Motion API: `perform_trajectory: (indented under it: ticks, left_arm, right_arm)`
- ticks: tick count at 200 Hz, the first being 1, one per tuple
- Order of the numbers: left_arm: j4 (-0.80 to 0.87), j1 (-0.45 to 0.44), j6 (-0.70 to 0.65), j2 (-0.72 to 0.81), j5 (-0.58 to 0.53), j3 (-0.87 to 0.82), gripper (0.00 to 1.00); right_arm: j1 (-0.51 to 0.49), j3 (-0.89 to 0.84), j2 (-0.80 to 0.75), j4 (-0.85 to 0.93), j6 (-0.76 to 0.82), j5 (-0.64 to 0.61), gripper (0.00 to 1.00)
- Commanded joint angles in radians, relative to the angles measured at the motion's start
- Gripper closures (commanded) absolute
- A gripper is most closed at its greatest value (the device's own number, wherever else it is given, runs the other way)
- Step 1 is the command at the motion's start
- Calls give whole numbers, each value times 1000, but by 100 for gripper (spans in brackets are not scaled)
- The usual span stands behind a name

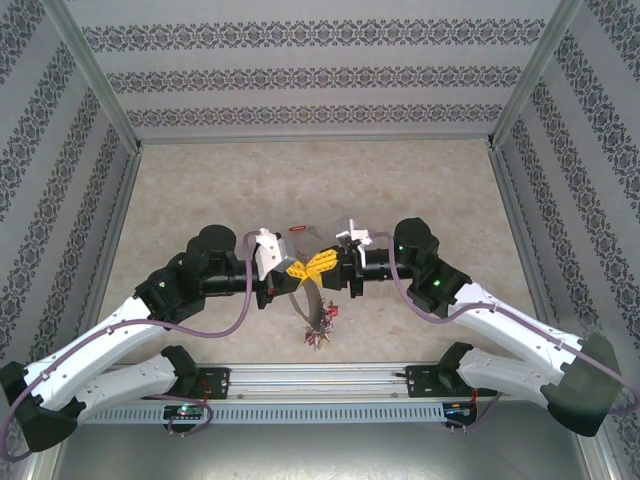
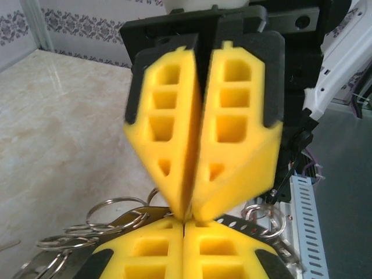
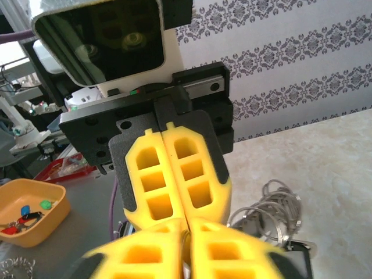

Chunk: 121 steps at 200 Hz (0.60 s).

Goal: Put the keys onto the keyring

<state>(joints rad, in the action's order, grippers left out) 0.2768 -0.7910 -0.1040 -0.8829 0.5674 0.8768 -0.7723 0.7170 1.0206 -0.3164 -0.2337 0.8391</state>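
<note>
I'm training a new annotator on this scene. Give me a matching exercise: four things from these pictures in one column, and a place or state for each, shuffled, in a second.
Things
1. keyring
2. orange tray
3. red-tagged key
4. left gripper

Places or states
A. sits on a grey surface
B. shut, tip to tip with the right gripper
C. lies on the beige table, beyond the grippers
D. hangs under the meeting grippers, keys bunched at its bottom

Pairs: 1-D, 2-A, 3-C, 4-B
</note>
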Motion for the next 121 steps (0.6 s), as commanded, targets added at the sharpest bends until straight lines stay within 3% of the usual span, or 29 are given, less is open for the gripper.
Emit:
perform_trajectory:
  ticks: [1, 89, 121]
  left_arm:
    - [-193, -22, -34, -7, 85, 23, 100]
    - [-135, -19, -82, 2, 57, 24, 100]
    - [-114, -19, -98, -7, 52, 28, 100]
  right_arm:
    - [-37, -9, 4, 22, 3, -3, 77]
    - [4, -64, -141, 99, -22, -144, 62]
    - [23, -88, -212, 152, -33, -169, 62]
